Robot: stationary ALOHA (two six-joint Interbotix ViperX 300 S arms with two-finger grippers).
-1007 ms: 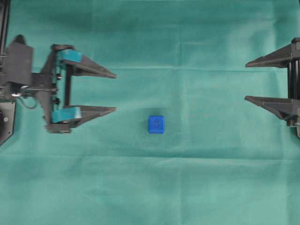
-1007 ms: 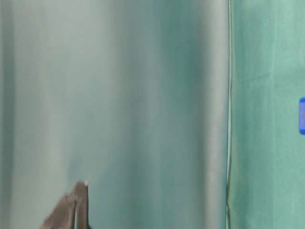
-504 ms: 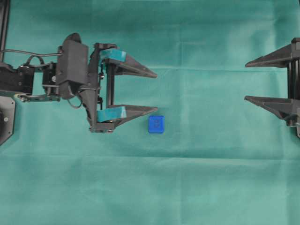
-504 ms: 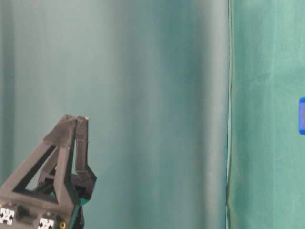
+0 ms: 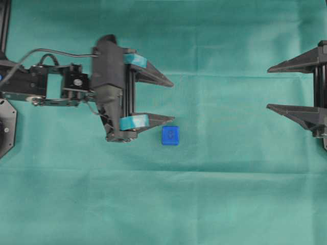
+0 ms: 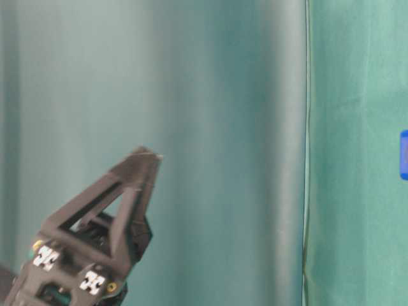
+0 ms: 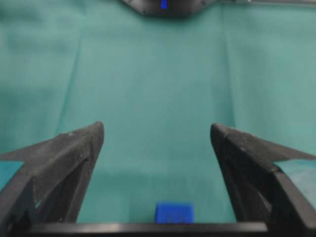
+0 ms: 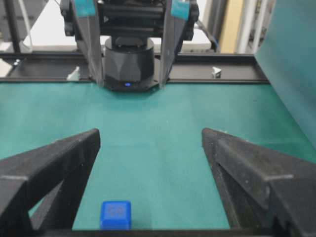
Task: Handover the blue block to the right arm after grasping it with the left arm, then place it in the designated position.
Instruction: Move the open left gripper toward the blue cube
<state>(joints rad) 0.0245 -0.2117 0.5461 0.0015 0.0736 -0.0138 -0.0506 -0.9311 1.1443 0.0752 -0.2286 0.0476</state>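
Seeing my left claw [image 5: 171, 99] wide open, block [image 5: 170, 136] at its 5 o'clock; right claw [image 5: 270, 88] open too.

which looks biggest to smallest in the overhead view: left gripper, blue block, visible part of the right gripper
1. left gripper, fully in view, fingers spread open
2. right gripper, cut off by the frame edge, so only its visible part ranks
3. blue block, far smaller than either

This looks like a robotics lab: a table draped edge to edge in green cloth [image 5: 214, 194], a green curtain [image 6: 191, 127] hung behind it, black metal framing [image 8: 237, 74] and two fixed robot arms facing each other.
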